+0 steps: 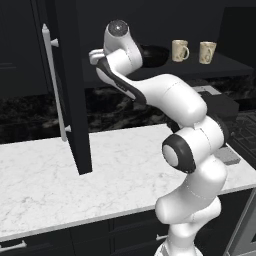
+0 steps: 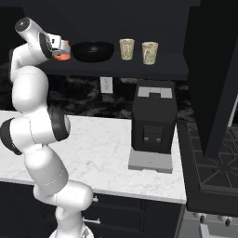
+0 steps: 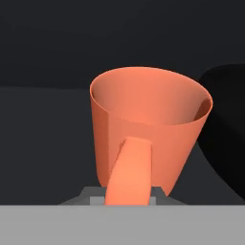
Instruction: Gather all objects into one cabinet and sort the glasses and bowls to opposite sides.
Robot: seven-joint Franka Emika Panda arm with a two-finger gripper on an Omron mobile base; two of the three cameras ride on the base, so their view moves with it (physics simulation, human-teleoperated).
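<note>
The orange cup (image 2: 63,52) is on the left end of the black cabinet's shelf (image 2: 139,69), and my gripper (image 2: 59,47) is shut on it. In the hand view the cup (image 3: 148,119) is close and upright, its orange handle pointing at me between the jaws. The wide black bowl (image 2: 93,51) stands just right of the cup, with its dark edge (image 3: 225,119) beside the cup. Two cream mugs (image 2: 126,49) (image 2: 149,52) stand further right on the same shelf. From the left base view the bowl (image 1: 156,55) and mugs (image 1: 179,50) (image 1: 207,52) show behind my arm.
The cabinet's left door (image 1: 70,90) stands open with its silver bar handle (image 1: 54,82); the right door (image 2: 214,69) is open too. A black coffee machine (image 2: 153,123) sits on the white marble counter (image 1: 50,180) below. A stove (image 2: 209,172) lies at the right.
</note>
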